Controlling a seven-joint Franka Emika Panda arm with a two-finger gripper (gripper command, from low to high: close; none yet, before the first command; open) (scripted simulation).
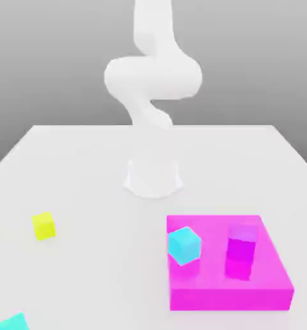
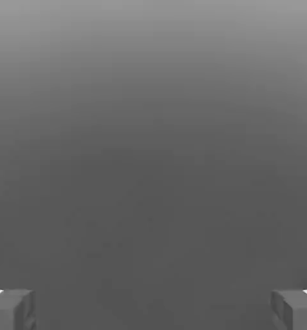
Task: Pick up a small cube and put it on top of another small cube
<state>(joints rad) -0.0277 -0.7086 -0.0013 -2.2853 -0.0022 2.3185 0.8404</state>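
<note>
Exterior view: the white arm point(image 1: 152, 77) rises at the far side of the counter point(image 1: 85, 167). The turquoise cube point(image 1: 8, 322) lies at the near edge toward the exterior view's left, the yellow cube point(image 1: 44, 226) just beyond it, apart. Hand view: the tool point(image 2: 153, 309) stands wide, nothing between its fingers point(image 2: 11, 309), both cubes well apart from it.

My arm point(image 1: 152, 84) stands at the upper centre of the exterior view. It rises from its round white base point(image 1: 153, 177), bends in an S shape, and goes out at the top edge. On the hand camera, my gripper point(image 2: 153, 309) has its two fingers at opposite lower corners, spread wide, with nothing between them.
</note>
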